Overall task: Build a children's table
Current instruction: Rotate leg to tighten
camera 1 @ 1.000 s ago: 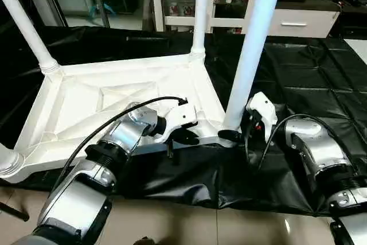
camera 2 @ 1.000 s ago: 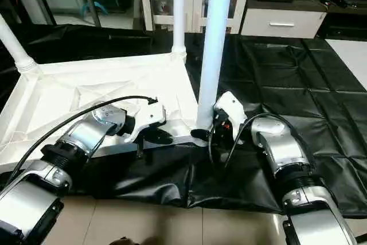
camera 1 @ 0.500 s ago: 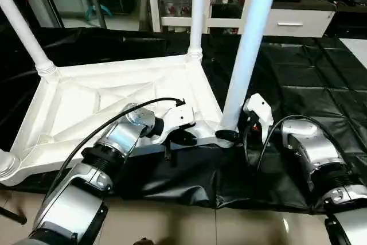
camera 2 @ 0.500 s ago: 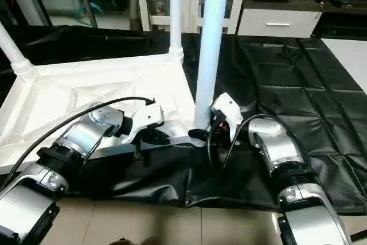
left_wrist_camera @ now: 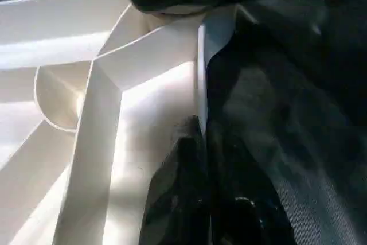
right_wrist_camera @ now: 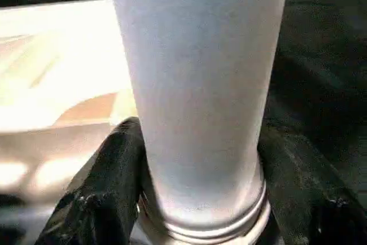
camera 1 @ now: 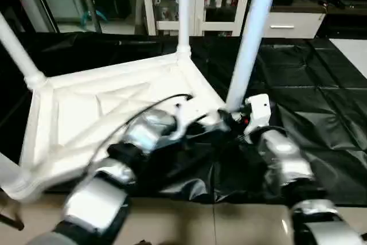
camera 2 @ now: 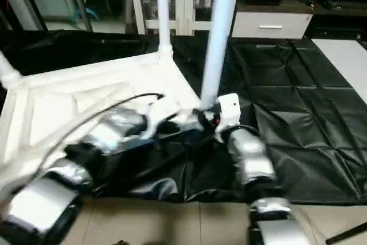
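Black-draped bench carries upside-down children's table, sockets up for legs; right tool clamps near-corner leg at its base, left tool closed, pinning the rim.

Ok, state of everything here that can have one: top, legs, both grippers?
Top: upside down on the black cover, ribbed underside up.
Near leg: upright in the corner socket by the grippers.
Far leg: upright in its socket.
Left legs: two standing in the left corners.
Left gripper: jaws shut on the top's rim.
Right gripper: jaws around the near leg's base.
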Controlling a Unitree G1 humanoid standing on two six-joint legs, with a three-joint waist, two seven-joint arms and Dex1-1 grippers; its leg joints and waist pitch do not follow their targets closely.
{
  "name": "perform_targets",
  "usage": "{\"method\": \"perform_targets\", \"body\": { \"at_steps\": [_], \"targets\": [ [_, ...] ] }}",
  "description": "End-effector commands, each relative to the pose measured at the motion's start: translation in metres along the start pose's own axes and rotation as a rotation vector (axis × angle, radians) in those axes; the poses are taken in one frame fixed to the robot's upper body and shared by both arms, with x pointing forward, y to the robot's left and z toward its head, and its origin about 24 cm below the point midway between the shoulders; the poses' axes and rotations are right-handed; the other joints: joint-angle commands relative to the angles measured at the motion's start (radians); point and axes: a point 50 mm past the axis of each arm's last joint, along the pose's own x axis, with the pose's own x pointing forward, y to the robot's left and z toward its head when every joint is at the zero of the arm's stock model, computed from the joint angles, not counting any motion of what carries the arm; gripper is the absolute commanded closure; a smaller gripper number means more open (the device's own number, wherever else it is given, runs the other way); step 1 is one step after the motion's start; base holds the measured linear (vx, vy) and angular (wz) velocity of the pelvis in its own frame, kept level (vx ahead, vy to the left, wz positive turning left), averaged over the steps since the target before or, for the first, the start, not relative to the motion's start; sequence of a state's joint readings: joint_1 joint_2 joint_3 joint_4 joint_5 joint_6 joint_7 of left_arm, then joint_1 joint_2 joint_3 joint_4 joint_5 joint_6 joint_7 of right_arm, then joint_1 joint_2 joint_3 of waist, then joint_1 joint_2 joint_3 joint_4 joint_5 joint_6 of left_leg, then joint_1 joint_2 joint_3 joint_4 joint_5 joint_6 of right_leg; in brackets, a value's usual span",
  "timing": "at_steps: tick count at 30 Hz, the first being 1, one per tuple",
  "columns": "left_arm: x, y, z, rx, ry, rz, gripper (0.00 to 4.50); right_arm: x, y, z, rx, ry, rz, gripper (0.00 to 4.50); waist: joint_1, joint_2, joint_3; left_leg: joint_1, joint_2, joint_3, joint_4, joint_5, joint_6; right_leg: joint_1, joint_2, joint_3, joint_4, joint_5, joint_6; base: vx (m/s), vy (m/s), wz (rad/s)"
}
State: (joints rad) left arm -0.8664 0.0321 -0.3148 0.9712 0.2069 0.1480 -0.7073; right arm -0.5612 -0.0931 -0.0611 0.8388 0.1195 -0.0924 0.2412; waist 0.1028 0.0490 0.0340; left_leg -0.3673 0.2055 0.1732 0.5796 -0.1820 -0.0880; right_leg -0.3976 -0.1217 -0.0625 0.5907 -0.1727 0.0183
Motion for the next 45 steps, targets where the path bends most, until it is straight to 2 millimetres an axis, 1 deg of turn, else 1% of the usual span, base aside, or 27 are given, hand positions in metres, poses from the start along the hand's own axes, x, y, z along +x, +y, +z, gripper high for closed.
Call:
{"method": "perform_targets", "body": {
  "at_steps": [1,5,10,11,17,20,21,22,24,25,26,27,28,29,30,31,32,34,35,36,37,38,41,42,43,44,45],
  "targets": [
    [0.007,-0.002,0.003,0.013,0.003,0.072,4.5,0.0,0.015,-0.02,0.003,0.085,-0.029,1.92,-0.009,-0.002,-0.048,0.015,0.004,-0.003,-0.088,-0.412,-0.016,0.025,-0.018,0.018,-0.093,-0.389,-0.165,0.0,0.0,0.0],
    [0.011,-0.006,0.008,0.041,-0.022,0.06,4.5,0.003,0.028,-0.015,-0.012,0.027,-0.051,1.92,-0.005,-0.001,-0.055,0.005,0.006,0.0,-0.087,-0.333,0.016,0.033,-0.017,0.018,-0.085,-0.27,-0.179,0.0,0.0,0.0],
    [0.011,-0.006,0.007,0.059,-0.041,0.049,4.5,0.001,0.022,-0.011,-0.03,-0.016,-0.087,1.92,-0.005,-0.002,-0.058,0.003,0.007,0.002,-0.085,-0.3,0.029,0.037,-0.017,0.017,-0.079,-0.216,-0.194,0.0,0.0,0.0],
    [0.011,-0.006,0.007,0.059,-0.041,0.049,4.5,0.001,0.021,-0.011,-0.03,-0.017,-0.088,1.36,-0.003,0.0,-0.058,0.003,0.007,0.002,-0.084,-0.289,0.034,0.038,-0.017,0.017,-0.077,-0.193,-0.198,0.0,0.0,0.0],
    [0.011,-0.007,0.005,0.089,-0.056,0.032,4.5,-0.017,0.005,-0.001,-0.11,-0.096,-0.136,0.8,0.004,0.001,-0.063,-0.001,0.008,0.001,-0.079,-0.214,0.053,0.048,-0.016,0.016,-0.066,-0.077,-0.197,0.0,0.0,0.0],
    [0.012,-0.009,0.006,0.112,-0.068,0.018,4.5,-0.032,0.003,-0.007,-0.145,-0.056,-0.068,0.69,0.005,0.007,-0.062,0.001,0.007,0.003,-0.077,-0.211,0.067,0.046,-0.015,0.016,-0.067,-0.057,-0.202,0.0,0.0,0.0],
    [0.012,-0.009,0.006,0.112,-0.068,0.018,4.5,-0.032,0.003,-0.007,-0.145,-0.056,-0.068,0.69,0.009,0.004,-0.062,0.001,0.009,0.003,-0.077,-0.218,0.071,0.048,-0.016,0.017,-0.069,-0.062,-0.198,0.0,0.0,0.0],
    [0.012,-0.009,0.008,0.12,-0.087,0.022,4.5,-0.039,0.005,-0.013,-0.154,-0.008,0.003,0.69,0.007,0.007,-0.061,-0.001,0.009,0.002,-0.078,-0.221,0.07,0.048,-0.017,0.017,-0.068,-0.066,-0.2,0.0,0.0,0.0],
    [0.012,-0.01,0.01,0.138,-0.111,0.014,4.5,-0.046,0.007,-0.017,-0.17,0.027,0.057,0.69,0.009,0.005,-0.059,-0.005,0.008,0.001,-0.078,-0.231,0.076,0.052,-0.016,0.016,-0.072,-0.083,-0.19,0.0,0.0,0.0],
    [0.012,-0.011,0.012,0.181,-0.138,0.007,4.5,-0.058,0.012,-0.022,-0.191,0.071,0.153,0.69,0.011,0.005,-0.058,-0.003,0.008,0.001,-0.078,-0.235,0.075,0.051,-0.016,0.016,-0.075,-0.092,-0.186,0.0,0.0,0.0],
    [0.012,-0.012,0.012,0.191,-0.143,0.006,4.5,-0.061,0.014,-0.023,-0.195,0.081,0.176,0.69,0.013,0.004,-0.057,-0.003,0.011,0.001,-0.079,-0.249,0.076,0.051,-0.018,0.017,-0.077,-0.107,-0.176,0.0,0.0,0.0],
    [0.011,-0.013,0.013,0.219,-0.162,-0.003,4.5,-0.065,0.016,-0.024,-0.206,0.096,0.217,0.69,0.012,-0.003,-0.058,-0.006,0.011,0.0,-0.079,-0.248,0.077,0.051,-0.019,0.017,-0.077,-0.115,-0.176,0.0,0.0,0.0],
    [0.011,-0.014,0.014,0.237,-0.175,-0.011,4.5,-0.069,0.018,-0.024,-0.213,0.107,0.241,0.69,0.015,-0.001,-0.058,-0.007,0.012,-0.001,-0.079,-0.245,0.077,0.052,-0.02,0.016,-0.077,-0.122,-0.175,0.0,0.0,0.0],
    [0.01,-0.013,0.015,0.252,-0.193,0.001,4.5,-0.073,0.02,-0.024,-0.213,0.111,0.261,0.69,0.014,-0.01,-0.058,-0.01,0.012,-0.001,-0.078,-0.237,0.08,0.052,-0.02,0.017,-0.076,-0.12,-0.173,0.0,0.0,0.0],
    [0.01,-0.013,0.015,0.254,-0.2,0.005,4.5,-0.074,0.02,-0.023,-0.213,0.112,0.264,0.69,0.018,-0.003,-0.059,-0.009,0.013,-0.001,-0.077,-0.22,0.083,0.049,-0.021,0.017,-0.074,-0.121,-0.176,0.0,0.0,0.0],
    [0.009,-0.012,0.016,0.257,-0.212,0.012,4.5,-0.076,0.02,-0.023,-0.211,0.115,0.269,0.69,0.019,-0.006,-0.058,-0.009,0.013,0.0,-0.076,-0.214,0.086,0.047,-0.021,0.018,-0.074,-0.131,-0.177,0.0,0.0,0.0],
    [0.007,-0.009,0.016,0.232,-0.223,0.032,4.04,-0.078,0.02,-0.021,-0.208,0.117,0.268,0.63,0.023,-0.011,-0.057,-0.009,0.014,0.001,-0.076,-0.203,0.087,0.046,-0.023,0.019,-0.073,-0.143,-0.176,0.0,0.0,0.0],
    [0.001,-0.002,0.019,0.155,-0.268,0.039,3.93,-0.078,0.019,-0.018,-0.212,0.121,0.265,0.63,0.028,-0.017,-0.057,-0.011,0.013,0.001,-0.076,-0.188,0.089,0.046,-0.025,0.019,-0.071,-0.156,-0.179,0.0,0.0,0.0],
    [-0.002,0.002,0.021,0.135,-0.301,0.051,3.92,-0.076,0.019,-0.015,-0.214,0.117,0.269,0.63,0.029,-0.014,-0.058,-0.01,0.013,0.001,-0.076,-0.185,0.089,0.045,-0.025,0.02,-0.072,-0.156,-0.181,0.0,0.0,0.0],
    [-0.002,0.002,0.022,0.134,-0.304,0.053,3.85,-0.076,0.019,-0.015,-0.214,0.116,0.27,0.63,0.032,-0.014,-0.061,-0.008,0.016,0.0,-0.074,-0.177,0.088,0.043,-0.026,0.02,-0.066,-0.134,-0.195,0.0,0.0,0.0],
    [-0.007,0.006,0.025,0.117,-0.342,0.063,3.71,-0.074,0.018,-0.011,-0.216,0.108,0.272,0.63,0.032,-0.027,-0.061,-0.009,0.016,0.002,-0.072,-0.157,0.092,0.044,-0.023,0.019,-0.06,-0.092,-0.207,0.0,0.0,0.0],
    [-0.007,0.006,0.025,0.117,-0.342,0.063,3.59,-0.074,0.018,-0.011,-0.216,0.108,0.272,0.63,0.034,-0.023,-0.061,-0.008,0.016,0.001,-0.071,-0.146,0.095,0.043,-0.023,0.02,-0.057,-0.072,-0.212,0.0,0.0,0.0],
    [-0.024,0.02,0.028,0.033,-0.431,0.064,3.49,-0.07,0.016,0.002,-0.208,0.075,0.292,0.63,0.037,-0.036,-0.064,-0.01,0.012,0.005,-0.061,-0.075,0.12,0.046,-0.022,0.019,-0.044,0.028,-0.235,0.0,0.0,0.0],
    [-0.03,0.023,0.028,0.023,-0.445,0.05,3.27,-0.07,0.016,0.004,-0.199,0.069,0.297,0.63,0.039,-0.036,-0.063,-0.011,0.011,0.006,-0.058,-0.057,0.135,0.045,-0.021,0.019,-0.041,0.052,-0.243,0.0,0.0,0.0],
    [-0.03,0.023,0.028,0.023,-0.445,0.05,3.27,-0.07,0.016,0.004,-0.199,0.069,0.297,0.63,0.04,-0.035,-0.063,-0.008,0.011,0.007,-0.057,-0.051,0.141,0.045,-0.021,0.019,-0.039,0.059,-0.248,0.0,0.0,0.0],
    [-0.047,0.031,0.024,-0.009,-0.467,0.017,3.16,-0.071,0.013,0.008,-0.206,0.067,0.34,0.63,0.04,-0.043,-0.062,-0.007,0.011,0.009,-0.056,-0.044,0.151,0.043,-0.021,0.019,-0.038,0.057,-0.251,0.0,0.0,0.0],
    [-0.047,0.031,0.024,-0.009,-0.467,0.017,3.12,-0.071,0.013,0.008,-0.206,0.067,0.34,0.63,0.043,-0.038,-0.061,-0.01,0.013,0.008,-0.055,-0.036,0.16,0.045,-0.023,0.02,-0.035,0.052,-0.258,0.0,0.0,0.0]
  ]
}}
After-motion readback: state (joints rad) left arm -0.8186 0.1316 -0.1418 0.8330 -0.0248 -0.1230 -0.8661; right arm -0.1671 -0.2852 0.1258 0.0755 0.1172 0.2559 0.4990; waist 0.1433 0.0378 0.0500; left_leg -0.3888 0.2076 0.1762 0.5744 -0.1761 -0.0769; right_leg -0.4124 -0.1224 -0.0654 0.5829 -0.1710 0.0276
